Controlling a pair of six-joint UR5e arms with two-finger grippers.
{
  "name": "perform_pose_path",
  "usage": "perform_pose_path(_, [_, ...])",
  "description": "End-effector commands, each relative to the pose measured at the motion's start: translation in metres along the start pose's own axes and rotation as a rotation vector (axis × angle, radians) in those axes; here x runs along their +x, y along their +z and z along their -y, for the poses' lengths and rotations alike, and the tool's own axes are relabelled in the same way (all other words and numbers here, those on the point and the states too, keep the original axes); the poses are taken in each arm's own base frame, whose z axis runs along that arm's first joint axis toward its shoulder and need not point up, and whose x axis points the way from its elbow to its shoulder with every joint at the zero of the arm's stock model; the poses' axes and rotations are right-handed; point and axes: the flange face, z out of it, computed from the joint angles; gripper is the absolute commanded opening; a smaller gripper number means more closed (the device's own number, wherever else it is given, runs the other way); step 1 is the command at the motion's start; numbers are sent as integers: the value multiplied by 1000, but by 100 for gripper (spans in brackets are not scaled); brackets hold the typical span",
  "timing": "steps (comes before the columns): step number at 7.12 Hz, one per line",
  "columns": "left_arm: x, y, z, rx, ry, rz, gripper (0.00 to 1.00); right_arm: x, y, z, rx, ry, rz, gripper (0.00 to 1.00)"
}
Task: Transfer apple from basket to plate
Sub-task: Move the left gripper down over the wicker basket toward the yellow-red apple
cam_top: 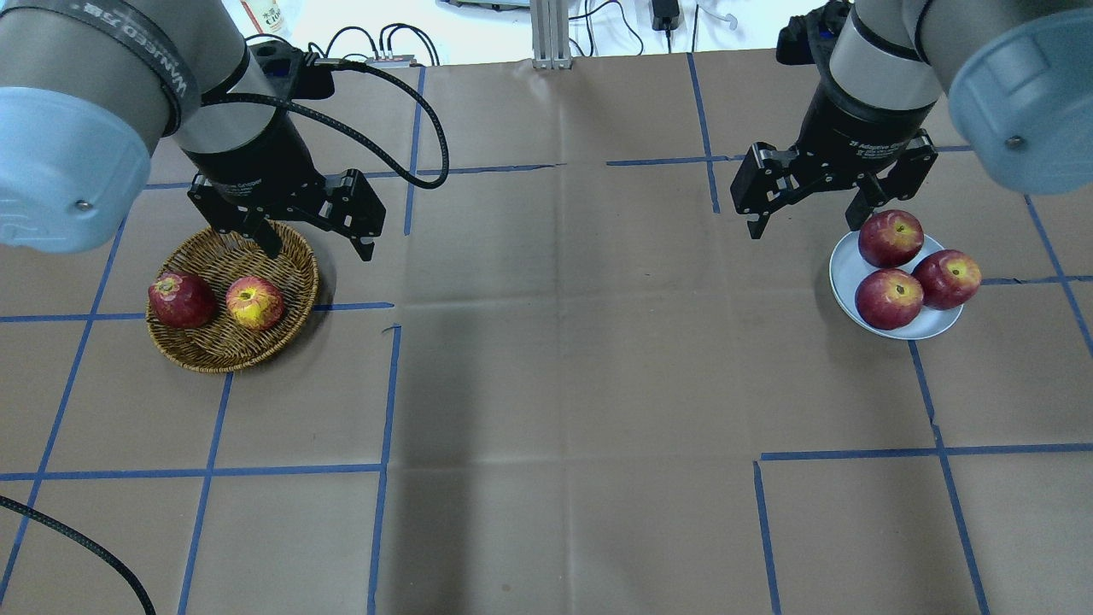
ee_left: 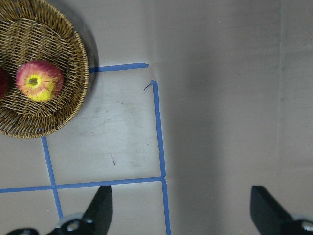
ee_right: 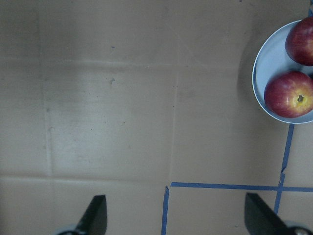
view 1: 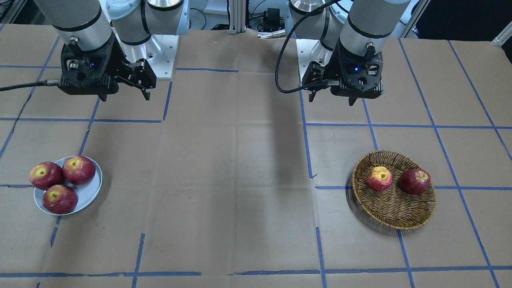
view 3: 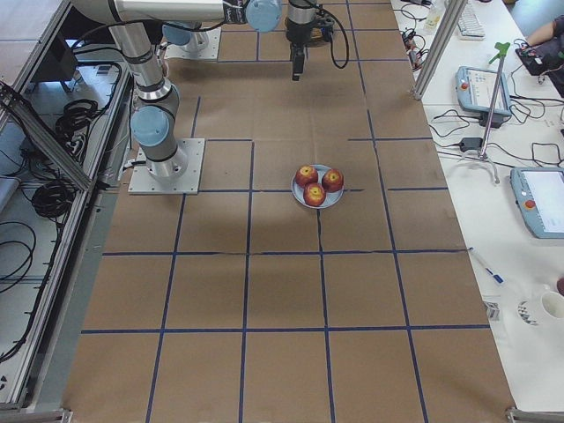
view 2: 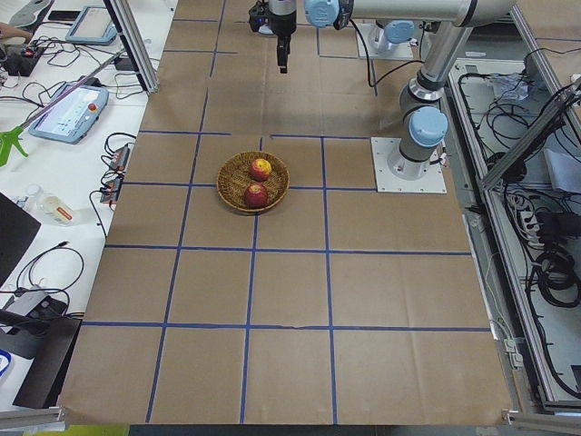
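While apple (view 1: 380,178) shares basket (view 1: 396,210) | dark apple (view 1: 415,181) beside | plate (view 1: 89,195): three apples (view 1: 79,170)

Silver arms (cam_top: 81,47), blue caps (cam_top: 55,166), black jaws

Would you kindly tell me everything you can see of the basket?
The basket is round, shallow, tan-brown woven wicker. It sits flat on the paper-covered table on the robot's left, across a blue tape line. It holds two apples side by side: the pale apple and a dark red apple. Nothing else touches it.
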Motion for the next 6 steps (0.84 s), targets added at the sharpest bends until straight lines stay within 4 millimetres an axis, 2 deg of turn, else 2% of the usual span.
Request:
perform_pose_path(1, [-1, 8, -2, -7, 0, 3, 99, -1, 0, 0, 0, -2, 0, 100])
perform_pose_path(3, [-5, 9, -2, -7, 24, 0, 99, 0, 0, 0, 0, 0, 0, 100])
perform_pose_path(4, [-18, 12, 1, -12, 134, -6, 99, 0, 0, 0, 0, 0, 0, 100])
perform_pose_path(6, [-90, 29, 10, -28, 205, -21, 99, 0, 0, 0, 0, 0, 0, 100])
